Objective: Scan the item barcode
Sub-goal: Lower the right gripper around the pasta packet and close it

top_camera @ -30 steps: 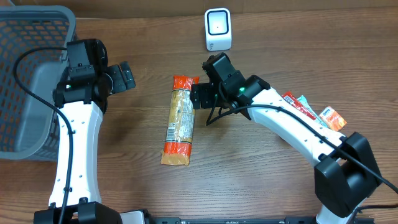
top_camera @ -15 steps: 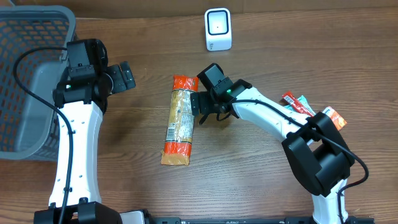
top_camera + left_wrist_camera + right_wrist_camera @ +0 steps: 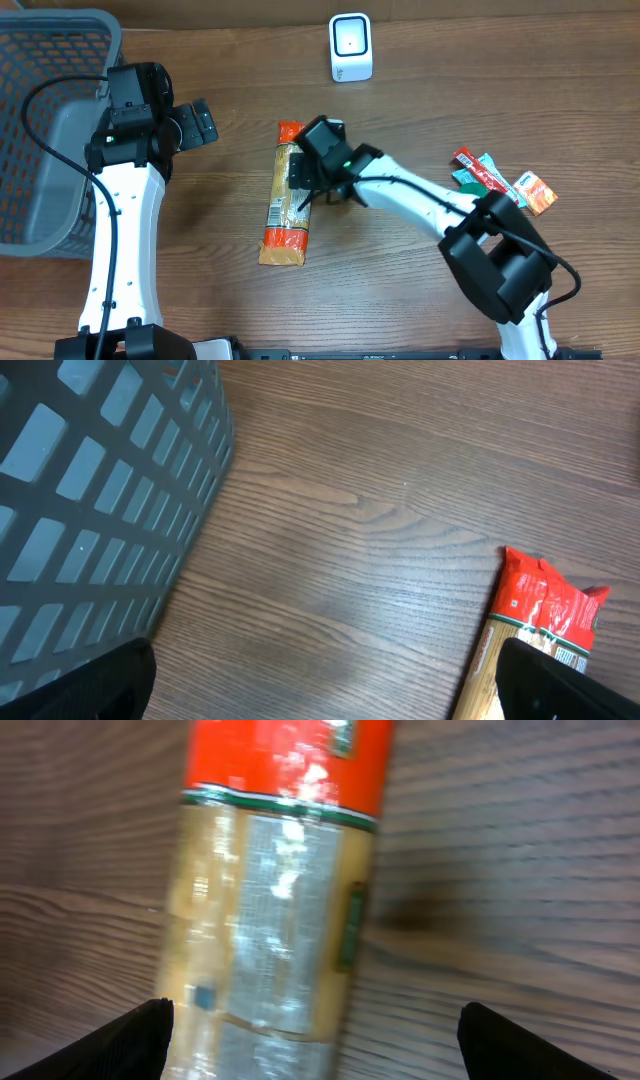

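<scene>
Wooden surface [image 3: 420, 290] carried everything at this moment, and by my reading the job had barely begun. Your right pincer [image 3: 298, 176] stood wide, with one tip on either side of the pasta packet [image 3: 284, 215], close to its red upper end. In the right wrist view the two tips sat at the bottom corners and the packet's clear middle ran between them. I could not tell whether either tip touched the film, and nothing was gripped.

The packet lay flat on the wood, its red end pointing toward the scanner's side. The white scanner [image 3: 351, 47] stood near the far edge, well apart from the packet and a little to its right.

Your left pincer [image 3: 200, 122] was also wide and empty. It hung beside the grey basket [image 3: 40, 120], and its camera showed the basket, bare wood, and the packet's red end with part of its clear middle in one corner. A few small sachets [image 3: 500, 180] lay near your right arm, well apart from the packet.

Only the reach to the packet looked complete. You had yet to close on the packet, lift it and turn it. You also had to find the barcode, which I could not make out in any view, and then show it to the scanner's face.
</scene>
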`<state>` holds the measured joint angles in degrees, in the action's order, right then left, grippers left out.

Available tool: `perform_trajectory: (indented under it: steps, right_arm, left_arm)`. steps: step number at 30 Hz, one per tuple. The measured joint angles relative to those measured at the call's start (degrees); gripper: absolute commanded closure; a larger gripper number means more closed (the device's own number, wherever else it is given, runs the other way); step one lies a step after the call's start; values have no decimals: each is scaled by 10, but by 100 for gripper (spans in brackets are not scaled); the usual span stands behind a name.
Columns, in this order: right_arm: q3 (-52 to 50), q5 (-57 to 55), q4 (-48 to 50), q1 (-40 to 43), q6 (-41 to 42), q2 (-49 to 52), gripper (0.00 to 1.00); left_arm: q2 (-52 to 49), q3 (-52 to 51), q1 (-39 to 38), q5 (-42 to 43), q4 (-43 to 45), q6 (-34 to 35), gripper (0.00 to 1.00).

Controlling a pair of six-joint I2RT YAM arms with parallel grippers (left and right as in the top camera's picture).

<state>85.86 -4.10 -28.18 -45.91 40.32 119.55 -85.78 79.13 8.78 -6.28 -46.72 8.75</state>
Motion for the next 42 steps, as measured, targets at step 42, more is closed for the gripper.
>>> perform_trajectory:
  steps: [42]
  right_arm:
    - [27,-192,-310,-37,-45,2,0]
  left_arm:
    - [0,0,0,0,0,0,0]
